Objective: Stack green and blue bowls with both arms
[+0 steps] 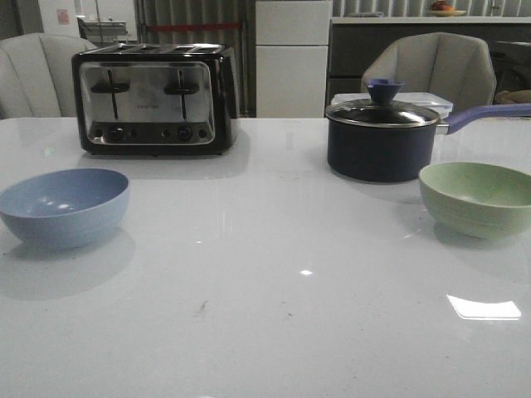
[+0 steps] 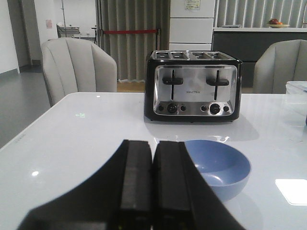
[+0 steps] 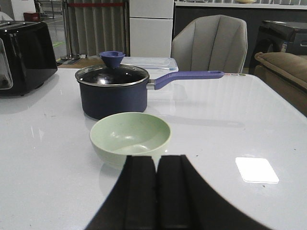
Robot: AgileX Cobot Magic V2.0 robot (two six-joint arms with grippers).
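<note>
Both tools, left [image 2: 152, 191] and right [image 3: 157, 196], closed and empty; we judge grasping not begun: open them, reach blue bowl [image 1: 65, 206] and green bowl [image 1: 479, 197]

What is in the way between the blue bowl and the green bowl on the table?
Nothing visible. The blue bowl sits on the left, the green bowl on the right, with bare table between them. The toaster and saucepan stand farther back.

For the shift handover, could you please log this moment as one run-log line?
stage: before pickup | blue bowl: table, left | green bowl: table, right, beside saucepan | left gripper: shut, empty | right gripper: shut, empty
</note>
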